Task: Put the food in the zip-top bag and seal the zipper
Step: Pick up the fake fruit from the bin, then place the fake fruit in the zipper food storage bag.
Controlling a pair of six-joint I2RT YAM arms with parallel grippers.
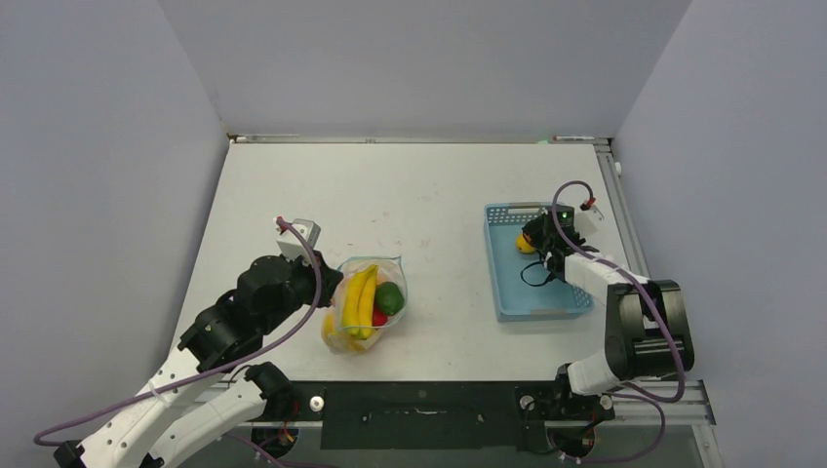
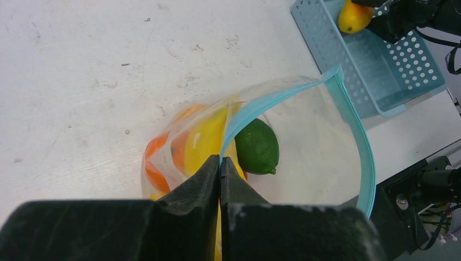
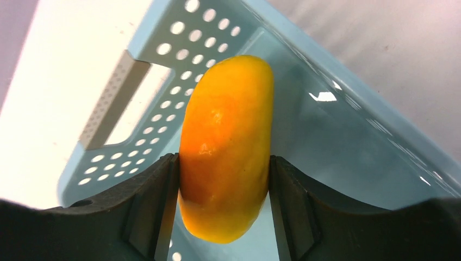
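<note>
Nearest the bases, the left gripper (image 2: 220, 163) is clamping fully shut on the zipper (image 2: 282, 95) at 1 corner of the zip-top bag (image 2: 315, 147). It seems to be doing this to keep the mouth lifted and gaping so that fruit can drop in. The bag is held upright just beside that arm, and it is already holding bananas (image 1: 359, 297), a green fruit (image 2: 257, 147) and orange rounds (image 2: 157, 157).

Farther off and well apart to the right, the right gripper (image 3: 224, 163) is reaching into the light blue basket (image 3: 157, 65). Its 2 pads are pressing on opposite sides of a yellow-orange fruit (image 3: 225, 125), gripping it. This is probably the pickup before carrying the fruit to the open mouth. The zipper is not yet sealed.
</note>
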